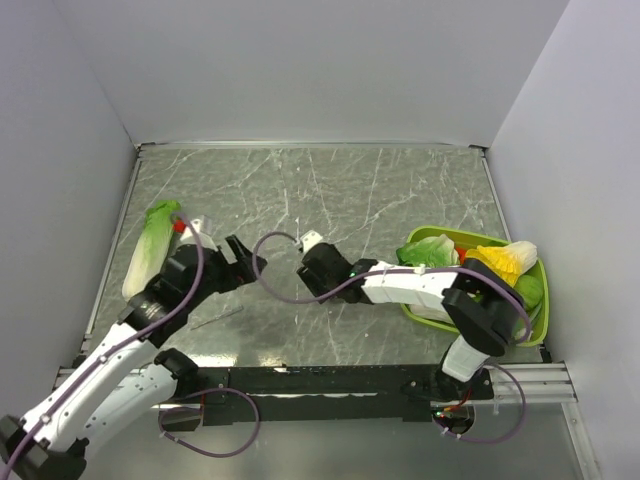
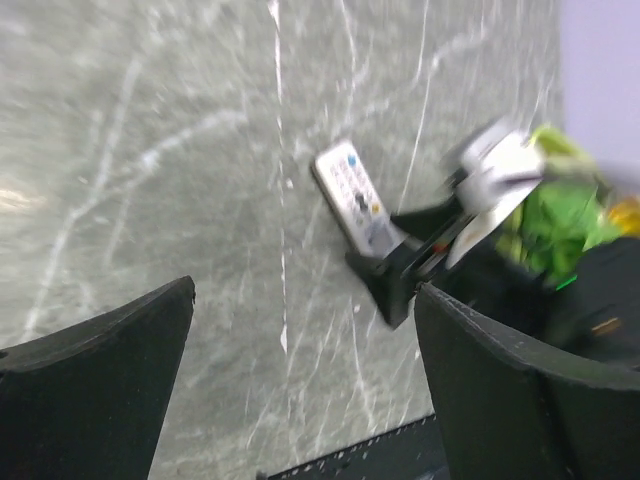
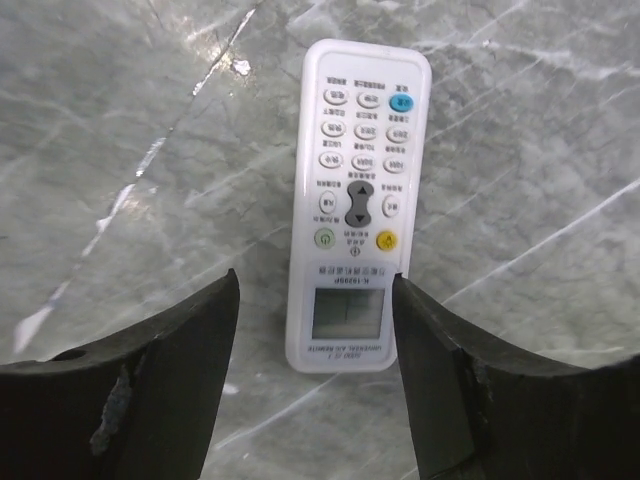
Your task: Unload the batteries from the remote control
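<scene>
Straddling the slim white round-cornered remote control [image 3: 358, 205], right gripper [image 3: 315, 285] spread (left gripper [image 2: 305, 290] gaping too).

Pale-green cabbage [image 1: 150, 250] lying on the marbled table's [image 1: 380, 190] left side, green tray [image 1: 447, 233] of vegetables at right

Work surface: flat grey marble-patterned tabletop [image 1: 380, 190] with white veins. Enclosure: plain white wall panels [image 1: 300, 60] on left, rear and right sides. Lighting: diffuse, even.
</scene>
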{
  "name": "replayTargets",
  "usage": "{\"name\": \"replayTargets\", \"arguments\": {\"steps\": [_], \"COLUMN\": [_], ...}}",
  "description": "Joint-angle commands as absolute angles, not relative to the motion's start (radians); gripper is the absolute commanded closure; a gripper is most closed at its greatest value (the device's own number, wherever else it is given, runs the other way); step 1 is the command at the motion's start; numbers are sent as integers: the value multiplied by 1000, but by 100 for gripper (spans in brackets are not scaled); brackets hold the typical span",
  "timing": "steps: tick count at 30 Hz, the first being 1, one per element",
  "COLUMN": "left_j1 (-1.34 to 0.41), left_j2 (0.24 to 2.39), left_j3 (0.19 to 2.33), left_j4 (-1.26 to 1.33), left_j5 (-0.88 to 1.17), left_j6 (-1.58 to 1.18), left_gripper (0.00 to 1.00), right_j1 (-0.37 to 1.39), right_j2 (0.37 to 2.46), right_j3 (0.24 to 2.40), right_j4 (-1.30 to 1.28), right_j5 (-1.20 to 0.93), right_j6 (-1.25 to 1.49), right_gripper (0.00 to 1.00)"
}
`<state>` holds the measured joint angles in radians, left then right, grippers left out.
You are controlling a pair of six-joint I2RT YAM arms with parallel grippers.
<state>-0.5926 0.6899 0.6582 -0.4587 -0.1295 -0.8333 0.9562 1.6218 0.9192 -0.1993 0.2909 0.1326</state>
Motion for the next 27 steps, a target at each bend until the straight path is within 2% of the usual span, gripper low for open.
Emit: {"name": "replayTargets", "arguments": {"steps": [1, 7, 11, 13, 14, 19, 24, 27], "left_j1": [-484, -329, -296, -290, -290, -290, -290, -290], "left_j2": [666, 678, 678, 675, 675, 672, 676, 686], "left_j3": [716, 684, 677, 673, 672, 664, 641, 595], "left_j4": [-529, -523, -500, -494, -492, -477, -427, -379], "left_j5": [-77, 69, 112, 121, 127, 159, 225, 274], "left_j6": [-834, -825, -819, -818, -815, -805, -804, -824], "left_gripper": [4, 4, 4, 4, 4, 5, 8, 10], "right_j1": [1020, 1035, 1029, 1022, 1017, 988, 930, 876], "right_j2": [1722, 1799, 1844, 1856, 1856, 1827, 1729, 1652], "right_j3": [992, 1028, 1054, 1058, 1055, 1042, 1005, 942], "right_j4": [-232, -268, -307, -311, -311, -324, -293, -194], "right_j5": [536, 601, 585, 566, 554, 454, 280, 96], "right_j6": [9, -12, -9, -2, -2, 75, 173, 215], "right_gripper": [32, 33, 33, 36, 42, 57, 61, 65]}}
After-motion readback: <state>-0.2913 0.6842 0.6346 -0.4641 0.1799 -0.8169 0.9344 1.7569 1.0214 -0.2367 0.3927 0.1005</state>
